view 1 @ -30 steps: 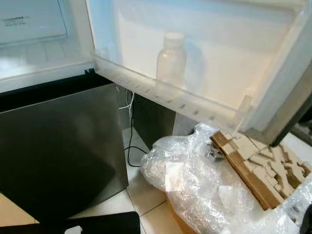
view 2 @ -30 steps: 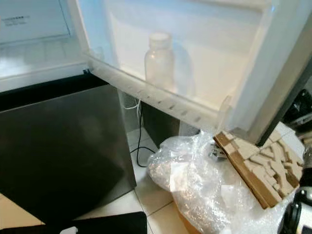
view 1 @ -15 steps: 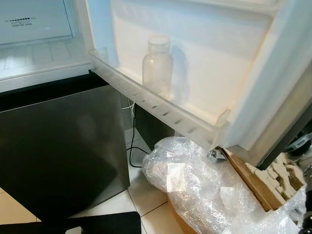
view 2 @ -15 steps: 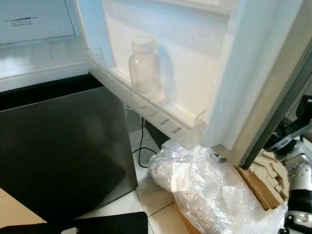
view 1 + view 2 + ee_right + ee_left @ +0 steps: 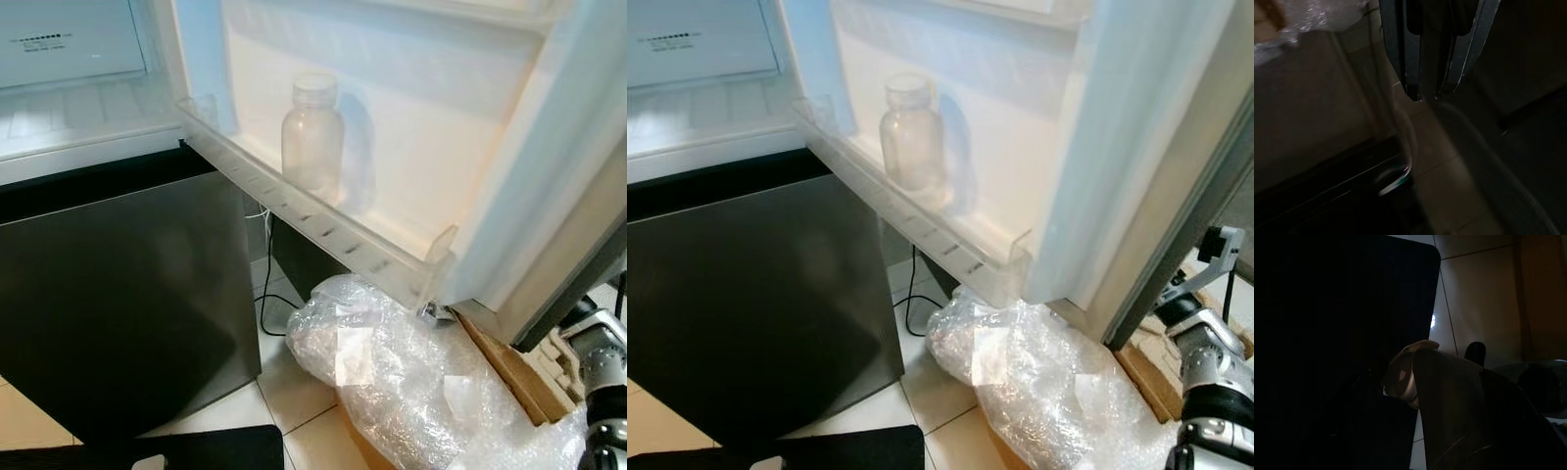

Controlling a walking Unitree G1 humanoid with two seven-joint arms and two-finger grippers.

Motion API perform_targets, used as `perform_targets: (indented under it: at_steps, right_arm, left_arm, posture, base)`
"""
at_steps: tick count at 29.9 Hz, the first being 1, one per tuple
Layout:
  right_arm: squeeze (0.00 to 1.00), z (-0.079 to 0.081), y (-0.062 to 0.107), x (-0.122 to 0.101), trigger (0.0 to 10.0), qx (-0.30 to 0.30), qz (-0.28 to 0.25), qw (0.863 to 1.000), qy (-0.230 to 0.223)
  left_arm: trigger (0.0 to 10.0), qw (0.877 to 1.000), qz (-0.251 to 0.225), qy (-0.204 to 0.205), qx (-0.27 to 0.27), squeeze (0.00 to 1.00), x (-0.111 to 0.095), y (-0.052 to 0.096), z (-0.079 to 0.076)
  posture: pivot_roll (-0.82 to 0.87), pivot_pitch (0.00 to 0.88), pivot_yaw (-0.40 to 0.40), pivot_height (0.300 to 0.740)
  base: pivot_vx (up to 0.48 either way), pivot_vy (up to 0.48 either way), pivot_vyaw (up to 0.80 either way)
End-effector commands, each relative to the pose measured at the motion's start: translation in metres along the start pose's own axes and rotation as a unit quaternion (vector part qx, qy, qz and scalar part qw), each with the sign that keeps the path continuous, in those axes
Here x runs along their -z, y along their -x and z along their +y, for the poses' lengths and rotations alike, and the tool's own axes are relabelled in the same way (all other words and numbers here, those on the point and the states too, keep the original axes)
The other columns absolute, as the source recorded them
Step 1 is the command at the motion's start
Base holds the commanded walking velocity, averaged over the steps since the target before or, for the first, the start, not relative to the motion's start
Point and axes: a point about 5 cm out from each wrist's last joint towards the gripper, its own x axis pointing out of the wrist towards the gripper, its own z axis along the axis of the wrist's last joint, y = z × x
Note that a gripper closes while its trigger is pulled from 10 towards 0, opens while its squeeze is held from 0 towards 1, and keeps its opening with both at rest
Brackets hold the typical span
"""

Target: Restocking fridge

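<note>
Swinging further toward closing since a second ago, the fridge door (image 5: 460,127) now hides most of the cardboard box (image 5: 514,367) behind it, and the right arm (image 5: 1210,377) has come into sight at the lower right. A frosted plastic bottle (image 5: 313,134) stands upright in the door shelf (image 5: 323,230). The right gripper (image 5: 1426,95) has its fingers clenched together, grasping nothing. The left gripper's state I cannot tell. Bubble wrap (image 5: 402,377) lies on the floor below the door.
</note>
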Motion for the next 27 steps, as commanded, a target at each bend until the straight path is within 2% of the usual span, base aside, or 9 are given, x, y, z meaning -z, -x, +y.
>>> perform_targets:
  at_steps: [1, 3, 5, 9, 12, 16, 19, 23, 27]
  right_arm:
    - [0.00, -0.008, 0.005, 0.015, 10.0, 0.049, 0.041, 0.998, 0.020]
    - [0.00, -0.015, 0.012, 0.028, 10.0, 0.093, 0.076, 0.992, 0.032]
    - [0.00, -0.015, 0.012, 0.028, 10.0, 0.093, 0.076, 0.992, 0.032]
    - [0.00, -0.032, 0.050, 0.066, 10.0, 0.214, 0.143, 0.966, 0.017]
    - [0.00, -0.037, 0.068, 0.080, 10.0, 0.258, 0.166, 0.952, 0.010]
    - [0.00, -0.038, 0.078, 0.089, 10.0, 0.277, 0.184, 0.943, 0.009]
    - [0.00, -0.038, 0.096, 0.107, 10.0, 0.314, 0.226, 0.922, 0.013]
    - [0.00, -0.037, 0.106, 0.117, 10.0, 0.336, 0.239, 0.911, 0.006]
    - [0.00, -0.035, 0.114, 0.127, 10.0, 0.350, 0.249, 0.903, -0.001]
  left_arm:
    - [10.0, 1.000, 0.006, -0.001, 0.000, 0.00, 0.003, 0.000, 0.000]
    - [10.0, 1.000, 0.007, -0.001, -0.001, 0.00, 0.003, 0.000, 0.000]
    - [10.0, 1.000, 0.007, -0.001, -0.001, 0.00, 0.003, 0.000, 0.000]
    - [10.0, 1.000, 0.015, -0.005, -0.009, 0.00, 0.006, 0.000, 0.000]
    - [10.0, 1.000, 0.020, -0.009, -0.014, 0.00, 0.007, 0.001, 0.000]
    - [10.0, 0.999, 0.024, -0.013, -0.016, 0.00, 0.007, 0.001, 0.001]
    - [10.0, 0.999, 0.028, -0.024, -0.014, 0.00, 0.007, 0.000, 0.000]
    - [10.0, 0.999, 0.030, -0.026, -0.014, 0.00, 0.007, 0.000, -0.001]
    - [10.0, 0.999, 0.037, -0.035, -0.015, 0.00, 0.010, -0.001, -0.003]
  posture:
    - [-0.02, 0.000, -0.023, 0.740]
    - [-0.02, 0.000, -0.023, 0.740]
    - [-0.02, 0.000, -0.023, 0.740]
    - [-0.02, 0.000, -0.025, 0.740]
    - [-0.02, 0.000, -0.022, 0.740]
    - [-0.02, 0.000, -0.022, 0.740]
    - [-0.03, 0.000, -0.020, 0.740]
    - [-0.02, 0.000, -0.022, 0.740]
    - [-0.03, 0.000, -0.024, 0.740]
  base:
    - [0.000, 0.000, 0.00]
    - [0.000, 0.000, 0.00]
    - [0.000, 0.000, 0.00]
    - [0.000, 0.000, 0.00]
    - [0.000, 0.000, 0.00]
    - [0.000, 0.000, 0.00]
    - [0.000, 0.000, 0.00]
    - [0.000, 0.000, 0.00]
    - [-0.287, 0.000, 0.00]
